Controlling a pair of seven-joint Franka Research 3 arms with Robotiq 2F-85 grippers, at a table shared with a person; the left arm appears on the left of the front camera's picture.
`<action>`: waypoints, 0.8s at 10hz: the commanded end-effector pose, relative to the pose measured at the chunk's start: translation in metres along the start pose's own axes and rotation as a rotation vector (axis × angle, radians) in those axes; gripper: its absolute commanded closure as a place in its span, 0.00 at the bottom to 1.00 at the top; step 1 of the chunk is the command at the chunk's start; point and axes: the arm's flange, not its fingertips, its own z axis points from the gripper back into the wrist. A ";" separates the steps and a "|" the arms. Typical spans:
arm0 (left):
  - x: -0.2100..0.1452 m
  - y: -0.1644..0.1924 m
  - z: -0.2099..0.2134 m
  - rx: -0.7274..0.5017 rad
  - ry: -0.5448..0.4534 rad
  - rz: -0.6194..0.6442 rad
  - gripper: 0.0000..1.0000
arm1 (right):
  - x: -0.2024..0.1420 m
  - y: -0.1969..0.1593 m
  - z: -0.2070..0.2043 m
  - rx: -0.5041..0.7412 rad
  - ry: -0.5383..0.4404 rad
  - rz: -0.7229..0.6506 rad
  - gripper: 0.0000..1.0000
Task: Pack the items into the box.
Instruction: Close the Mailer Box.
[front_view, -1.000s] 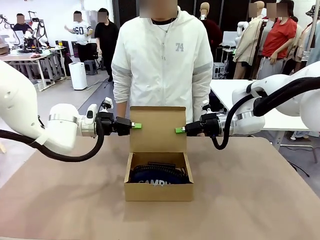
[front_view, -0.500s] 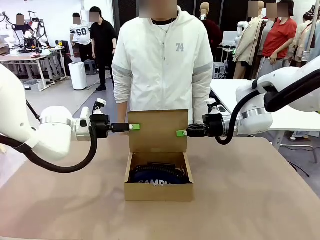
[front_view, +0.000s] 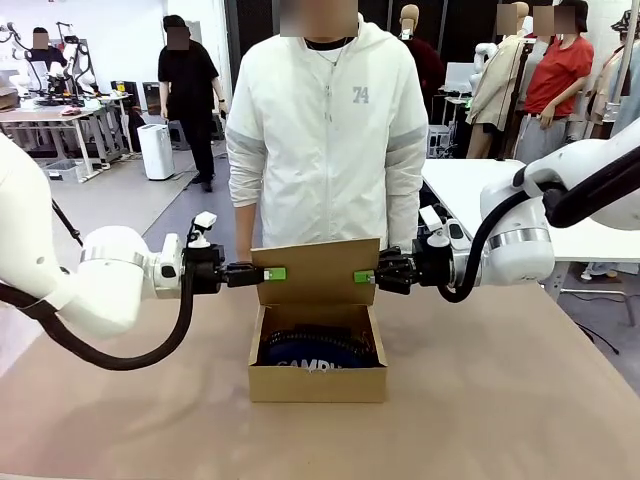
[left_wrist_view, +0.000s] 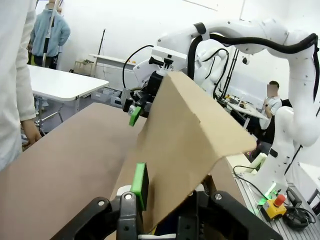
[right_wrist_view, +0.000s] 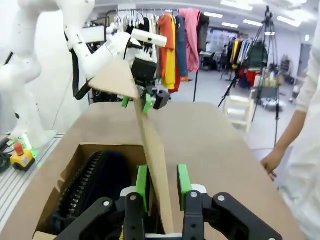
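Note:
The brown cardboard box (front_view: 317, 383) sits mid-table with its lid (front_view: 315, 271) leaning forward over the opening. Inside lies the navy pouch (front_view: 318, 352) with white lettering, also seen as a dark ribbed shape, the pouch (right_wrist_view: 82, 187). My left gripper (front_view: 272, 273) is shut on the lid's left edge, its green pad pressed on the lid (left_wrist_view: 190, 145). My right gripper (front_view: 363, 276) is shut on the right edge. In the right wrist view the lid (right_wrist_view: 156, 155) stands edge-on between the pads of my right gripper (right_wrist_view: 162, 182). The cardboard hides one finger of my left gripper (left_wrist_view: 167, 195).
A person in a white jacket (front_view: 325, 130) stands at the far edge right behind the box, one hand (right_wrist_view: 272, 162) hanging near the table edge. Bare brown tabletop (front_view: 500, 390) spreads to both sides and in front of the box.
Both grippers have come slightly nearer, and the lid has tipped from upright to leaning forward over the box. The pouch has not moved.

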 end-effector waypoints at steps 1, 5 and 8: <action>-0.006 -0.009 0.008 -0.003 0.004 -0.036 0.51 | 0.002 0.015 -0.002 -0.030 -0.042 0.077 0.67; -0.007 -0.012 0.016 0.005 -0.039 -0.072 0.00 | 0.003 0.020 0.004 0.018 -0.011 0.039 0.00; -0.017 -0.039 0.053 0.032 0.034 -0.113 0.00 | -0.001 0.039 0.057 -0.050 -0.030 -0.012 0.00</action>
